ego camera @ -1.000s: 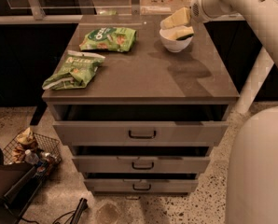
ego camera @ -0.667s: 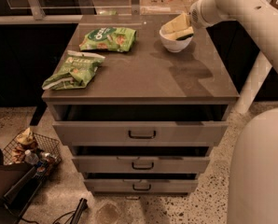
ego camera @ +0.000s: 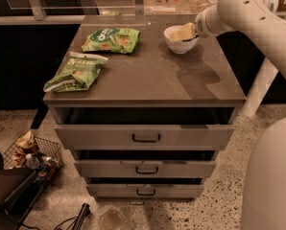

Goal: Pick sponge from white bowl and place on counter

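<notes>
The white bowl (ego camera: 179,45) stands at the back right of the grey-brown counter (ego camera: 152,73). My gripper (ego camera: 184,32) comes in from the right on the cream arm and reaches down into the bowl, its pale-yellow tip inside the rim. The sponge cannot be told apart from the gripper in the bowl; it is hidden or merged with it.
Two green snack bags lie on the counter, one at the back (ego camera: 112,39) and one at the left (ego camera: 76,73). The cabinet's three drawers (ego camera: 145,137) stand slightly open. A wire basket of clutter (ego camera: 31,153) sits on the floor at left. The robot's body fills the right edge.
My gripper has moved down a little, from just above the bowl's rim into the bowl. The bowl and the bags have not moved.
</notes>
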`<state>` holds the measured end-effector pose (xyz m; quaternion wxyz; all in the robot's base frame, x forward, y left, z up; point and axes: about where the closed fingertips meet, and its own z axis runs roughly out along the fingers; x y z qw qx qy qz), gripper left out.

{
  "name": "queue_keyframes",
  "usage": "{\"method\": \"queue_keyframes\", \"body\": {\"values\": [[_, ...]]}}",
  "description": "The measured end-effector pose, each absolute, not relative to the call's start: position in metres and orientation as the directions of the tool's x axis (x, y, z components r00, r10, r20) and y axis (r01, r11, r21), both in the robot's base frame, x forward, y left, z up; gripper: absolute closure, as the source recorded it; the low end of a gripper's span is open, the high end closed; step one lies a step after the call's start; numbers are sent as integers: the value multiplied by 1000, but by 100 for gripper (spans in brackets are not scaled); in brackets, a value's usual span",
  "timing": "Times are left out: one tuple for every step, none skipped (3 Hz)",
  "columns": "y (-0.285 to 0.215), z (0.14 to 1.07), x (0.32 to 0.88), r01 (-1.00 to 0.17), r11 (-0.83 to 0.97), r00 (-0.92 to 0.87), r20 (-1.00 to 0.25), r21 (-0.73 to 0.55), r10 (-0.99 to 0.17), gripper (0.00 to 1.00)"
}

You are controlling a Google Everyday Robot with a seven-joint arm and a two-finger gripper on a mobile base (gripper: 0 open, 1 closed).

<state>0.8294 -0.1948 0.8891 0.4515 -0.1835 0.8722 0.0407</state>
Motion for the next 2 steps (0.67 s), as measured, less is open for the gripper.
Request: {"method": "queue_keyframes", "body": {"values": [[-193,885,830,-359,929,-529,-800,-92,-284,37],[-191,882,830,-362,928,-531,-798,-91,-285,61]]}}
